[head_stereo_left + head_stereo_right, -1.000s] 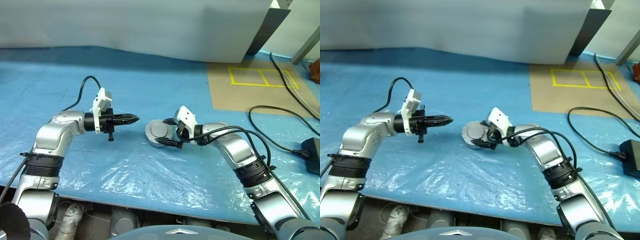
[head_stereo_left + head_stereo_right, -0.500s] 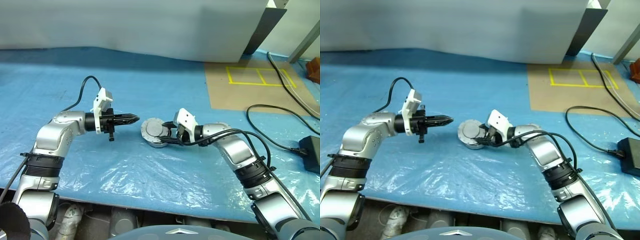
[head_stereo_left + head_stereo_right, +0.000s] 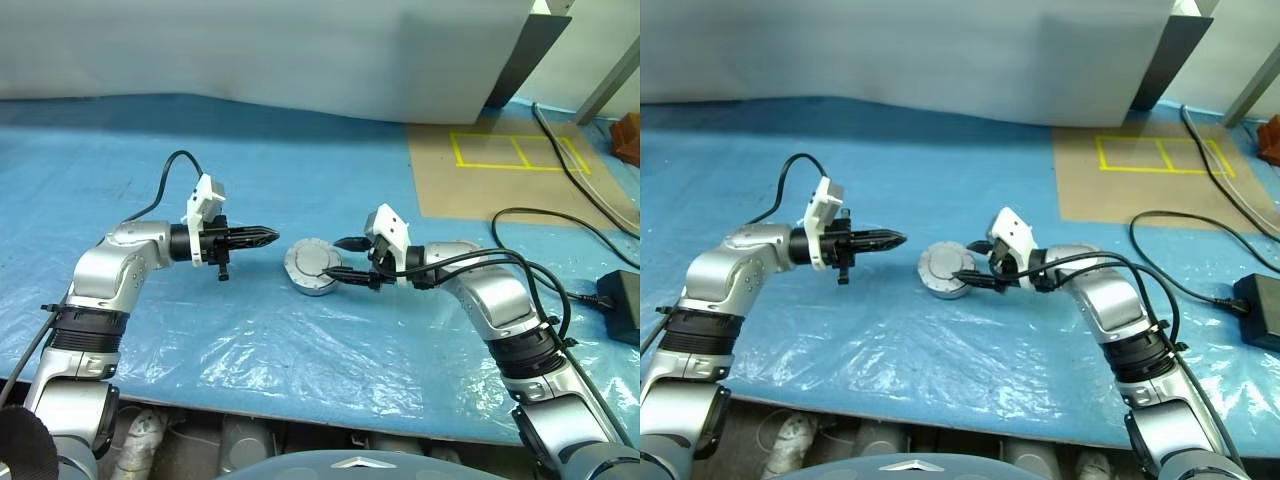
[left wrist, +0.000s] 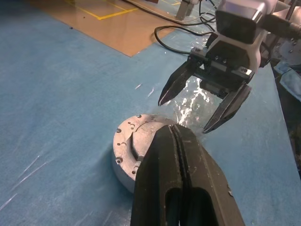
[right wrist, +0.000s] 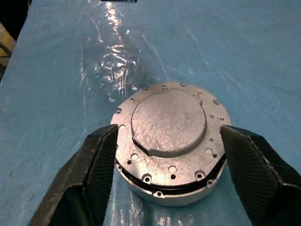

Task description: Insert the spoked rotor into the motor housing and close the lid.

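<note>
Two grippers flank one motor housing (image 3: pixel 312 267) on the blue sheet (image 3: pixel 300 340): left gripper (image 3: pixel 262 238), fingers pressed together and empty, hovers nearby; right gripper (image 3: pixel 345 259) spread wide, holding nothing — just beside it. One lid (image 5: pixel 168 117) lies closed on top. Probably rigid, heavy, smooth metal — best gripped across the rim.

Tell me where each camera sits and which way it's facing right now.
Head pair: on the head, looking forward and down at the blue sheet; both arms show, the closed motor between them.
Left wrist: along the shut left gripper at the motor and the open right gripper.
Right wrist: along its own open fingers, motor lid between.
Shared: the motor.
</note>
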